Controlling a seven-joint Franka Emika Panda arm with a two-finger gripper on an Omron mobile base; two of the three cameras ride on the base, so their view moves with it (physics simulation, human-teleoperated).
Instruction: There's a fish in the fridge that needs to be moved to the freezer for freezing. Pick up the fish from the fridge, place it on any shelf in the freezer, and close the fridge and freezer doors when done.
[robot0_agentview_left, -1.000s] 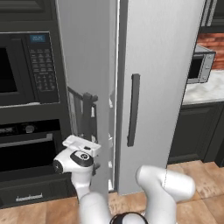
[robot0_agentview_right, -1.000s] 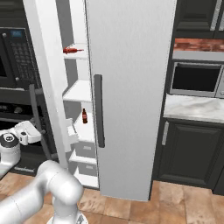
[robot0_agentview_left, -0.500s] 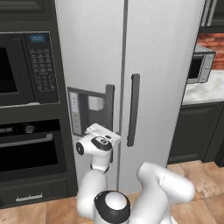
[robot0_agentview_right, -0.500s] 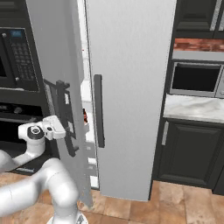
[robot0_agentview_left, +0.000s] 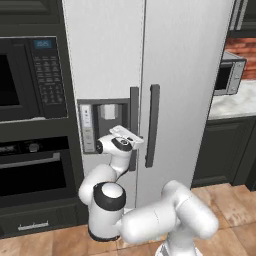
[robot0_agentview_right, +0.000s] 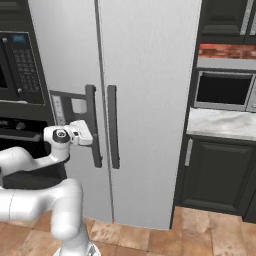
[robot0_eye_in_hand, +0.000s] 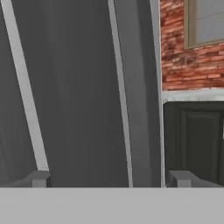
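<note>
The tall light-grey unit has both doors flat and shut. The narrower freezer door (robot0_agentview_left: 105, 60) (robot0_agentview_right: 65, 50) carries the dispenser panel (robot0_agentview_left: 102, 120) and a dark bar handle (robot0_agentview_left: 134, 125) (robot0_agentview_right: 91, 125). Beside it the wider fridge door (robot0_agentview_left: 190, 75) (robot0_agentview_right: 150, 75) has its own handle (robot0_agentview_left: 152, 125). The fish is hidden behind the doors. My gripper (robot0_agentview_left: 125, 136) (robot0_agentview_right: 82, 133) (robot0_eye_in_hand: 109, 179) is open and holds nothing. It sits at the freezer door just below the dispenser, beside the freezer handle. In the hand view the grey door face runs between my fingertips (robot0_eye_in_hand: 40, 178).
A black wall oven (robot0_agentview_left: 30, 80) with keypad stands left of the unit. To the right are a marble counter (robot0_agentview_right: 220, 125) with a microwave (robot0_agentview_right: 225, 90), dark lower cabinets (robot0_agentview_right: 215, 175), and a brick wall (robot0_eye_in_hand: 188, 65). Tiled floor lies below.
The freezer door has swung from wide open to shut, covering its shelves. My arm moved right along with it and now rests by its handle.
</note>
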